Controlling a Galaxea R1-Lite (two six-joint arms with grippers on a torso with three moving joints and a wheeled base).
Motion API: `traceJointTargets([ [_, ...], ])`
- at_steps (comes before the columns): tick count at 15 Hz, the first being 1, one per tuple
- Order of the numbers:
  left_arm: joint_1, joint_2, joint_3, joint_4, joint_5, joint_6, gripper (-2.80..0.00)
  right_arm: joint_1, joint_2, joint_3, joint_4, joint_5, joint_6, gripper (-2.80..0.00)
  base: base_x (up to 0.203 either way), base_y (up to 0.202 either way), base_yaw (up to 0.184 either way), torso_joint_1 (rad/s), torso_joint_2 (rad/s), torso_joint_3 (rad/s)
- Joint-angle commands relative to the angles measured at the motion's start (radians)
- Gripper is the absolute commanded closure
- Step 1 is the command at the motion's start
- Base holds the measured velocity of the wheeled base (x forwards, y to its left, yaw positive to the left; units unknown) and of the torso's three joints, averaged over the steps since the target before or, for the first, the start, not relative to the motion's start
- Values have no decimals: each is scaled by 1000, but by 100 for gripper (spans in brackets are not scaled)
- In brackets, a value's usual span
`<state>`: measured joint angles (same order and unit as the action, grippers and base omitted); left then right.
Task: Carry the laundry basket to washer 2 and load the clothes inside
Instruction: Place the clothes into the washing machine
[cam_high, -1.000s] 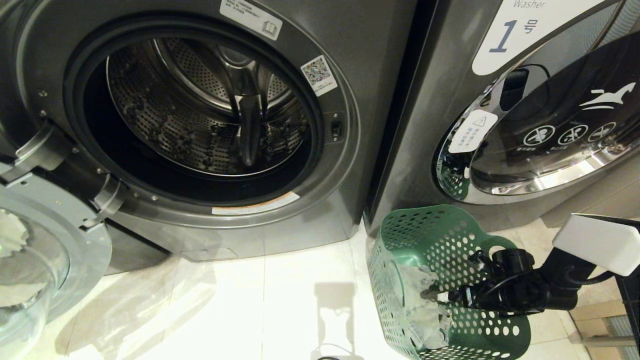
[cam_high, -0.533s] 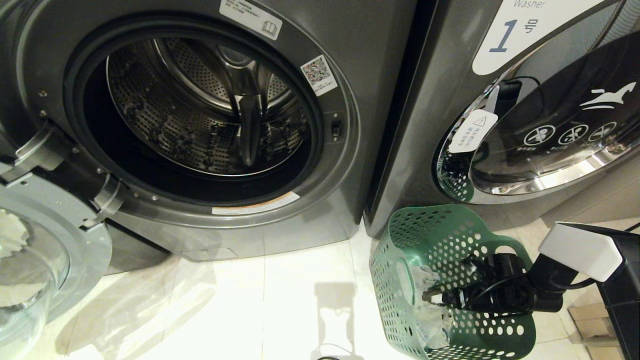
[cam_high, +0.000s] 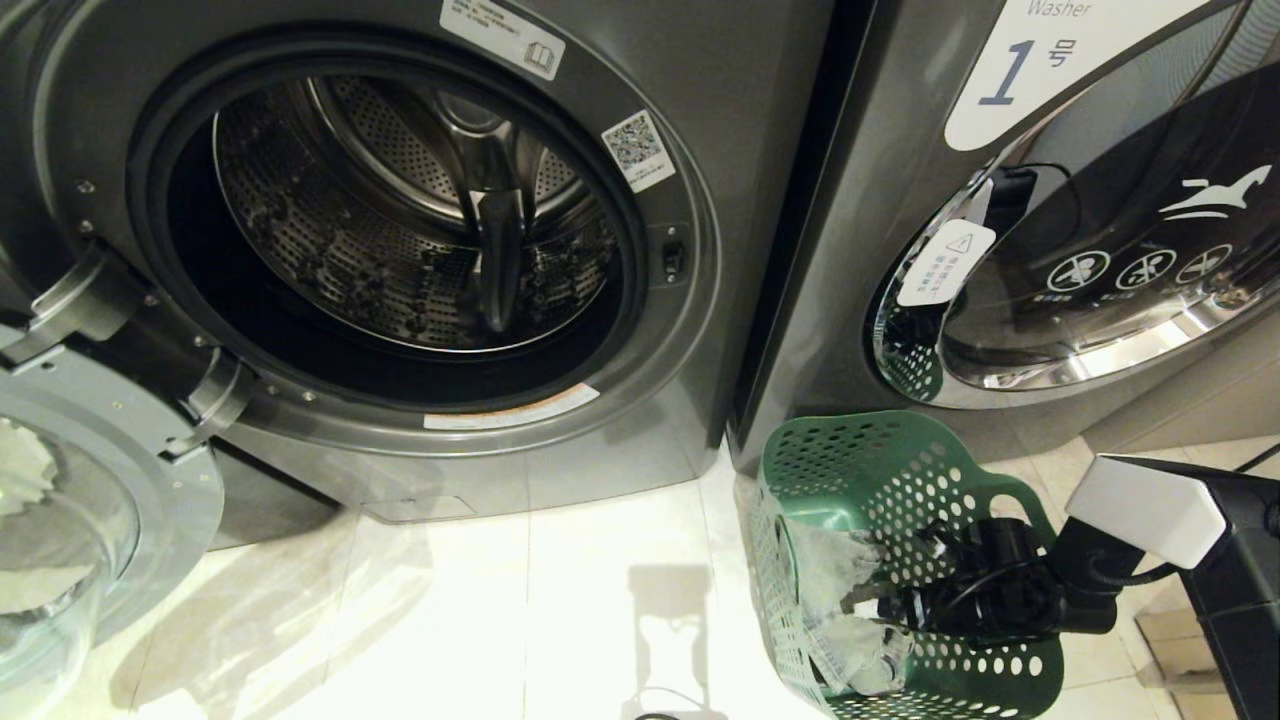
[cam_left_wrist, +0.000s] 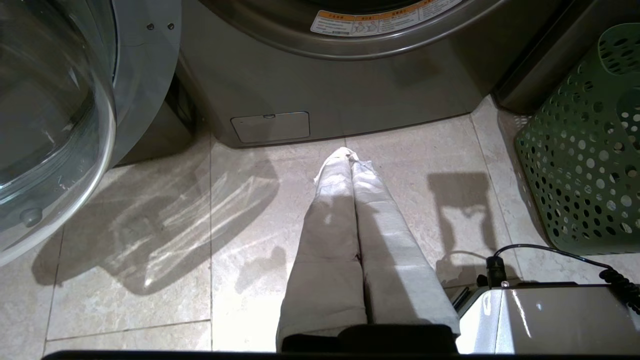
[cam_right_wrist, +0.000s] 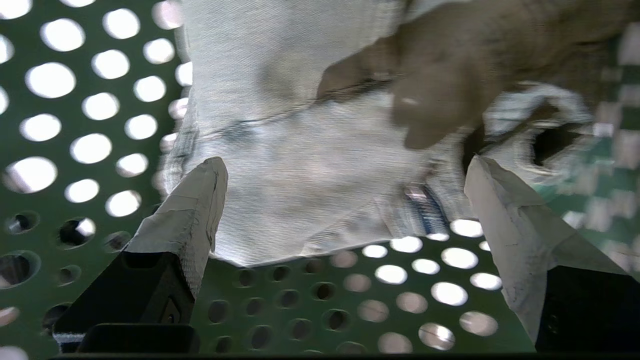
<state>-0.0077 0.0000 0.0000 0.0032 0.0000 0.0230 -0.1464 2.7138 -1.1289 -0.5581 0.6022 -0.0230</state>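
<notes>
The green laundry basket (cam_high: 870, 460) stands tilted on the floor at the foot of the washer marked 1, at the lower right of the head view. The light grey denim clothes (cam_high: 835, 570) lie crumpled inside it. My right gripper (cam_high: 862, 600) is reaching into the basket, open. Its fingers straddle the clothes (cam_right_wrist: 300, 175) just above the perforated basket wall (cam_right_wrist: 350, 300) and grip nothing. Washer 2 (cam_high: 700, 330) fills the left, door swung open and drum empty; its number label is out of view. My left gripper (cam_left_wrist: 345, 152) hangs shut over the floor tiles.
The open glass door (cam_high: 100, 470) juts out at the far left, low over the floor (cam_left_wrist: 45, 125). Washer 1 (cam_high: 1050, 200) stands shut behind the basket. Pale floor tiles (cam_high: 560, 600) lie between the open washer and the basket (cam_left_wrist: 580, 165).
My right arm has sunk lower and the gripper has gone a little deeper into the basket toward the clothes, still open. The basket has wobbled slightly. The left arm has kept still.
</notes>
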Motion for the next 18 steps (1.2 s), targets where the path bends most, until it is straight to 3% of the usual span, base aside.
traceJointTargets([
  [1, 0, 2, 0, 0, 0, 0, 0, 6, 6, 3, -5, 7, -4, -280, 0, 0, 0, 0, 0, 0],
  [18, 0, 2, 0, 0, 0, 0, 0, 22, 113, -18, -2, 45, -58, -280, 0, 0, 0, 0, 0, 0],
])
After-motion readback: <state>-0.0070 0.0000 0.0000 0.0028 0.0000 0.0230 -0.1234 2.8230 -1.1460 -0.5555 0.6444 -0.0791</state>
